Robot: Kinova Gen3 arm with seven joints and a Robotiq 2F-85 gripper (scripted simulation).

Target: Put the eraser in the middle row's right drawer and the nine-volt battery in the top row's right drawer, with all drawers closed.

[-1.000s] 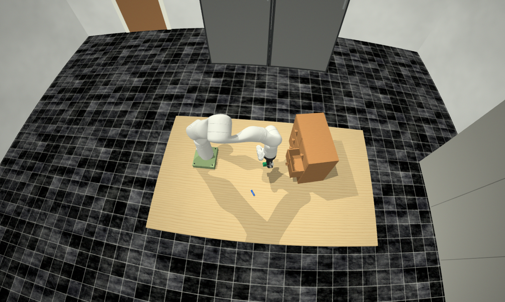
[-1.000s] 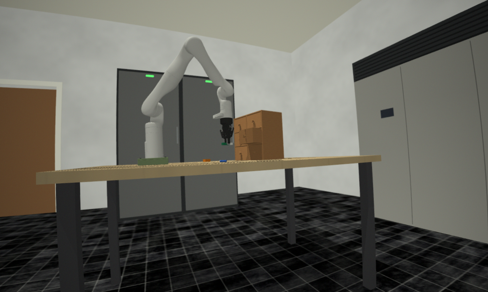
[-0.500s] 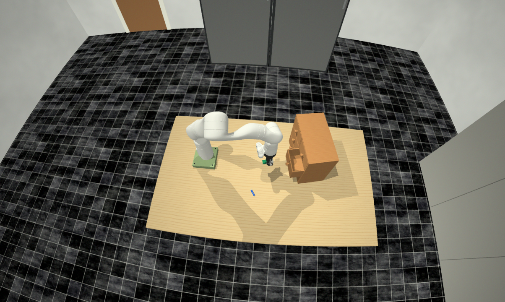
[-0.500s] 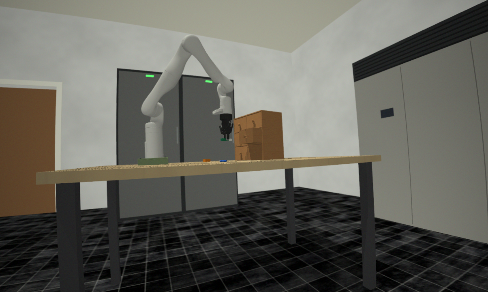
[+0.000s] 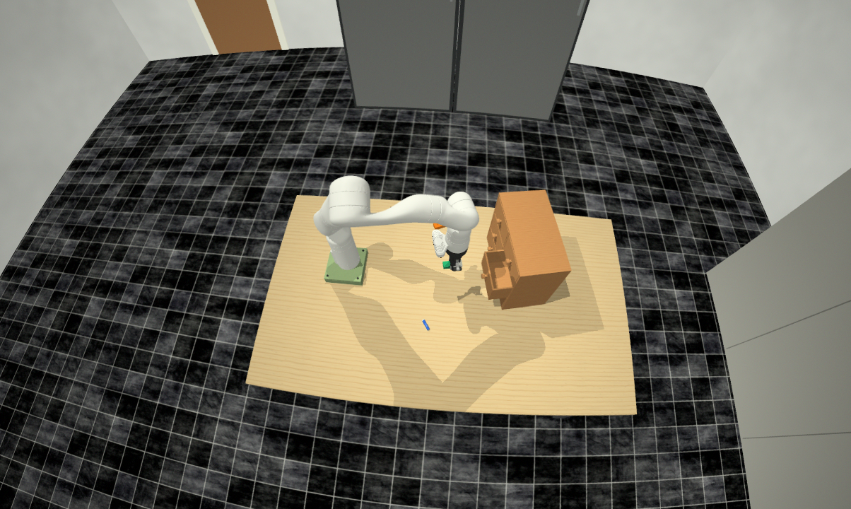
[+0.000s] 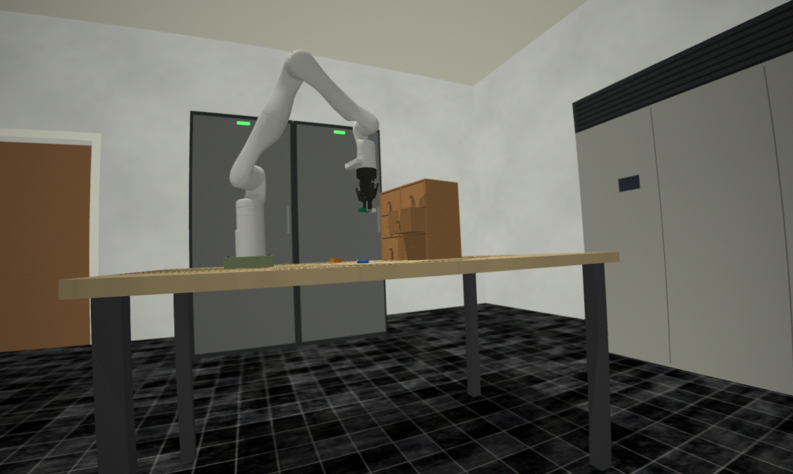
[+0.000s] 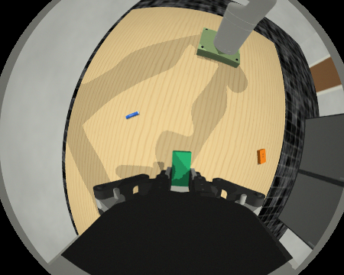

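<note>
My gripper (image 5: 456,266) (image 6: 367,208) (image 7: 180,174) is shut on the green eraser with a white end (image 5: 446,265) (image 6: 361,209) (image 7: 181,164). It holds the eraser high above the table, in front of the chest's open drawer and apart from it. The small wooden chest (image 5: 536,234) (image 6: 442,218) stands upright. Its right middle-row drawer (image 5: 497,273) (image 6: 411,220) is pulled out, and its inside looks empty. The top right drawer (image 6: 412,197) looks pushed in. An orange block with small dark marks (image 5: 437,225) (image 6: 335,259) (image 7: 261,156), apparently the nine-volt battery, lies on the table.
A small blue cylinder (image 5: 425,325) (image 6: 362,261) (image 7: 132,114) lies on the table (image 5: 327,341) (image 6: 169,282) (image 7: 103,153). The arm's green base (image 5: 345,276) (image 6: 248,261) (image 7: 214,57) stands across the table from the chest. The drawer's handle sticks out towards the gripper's side.
</note>
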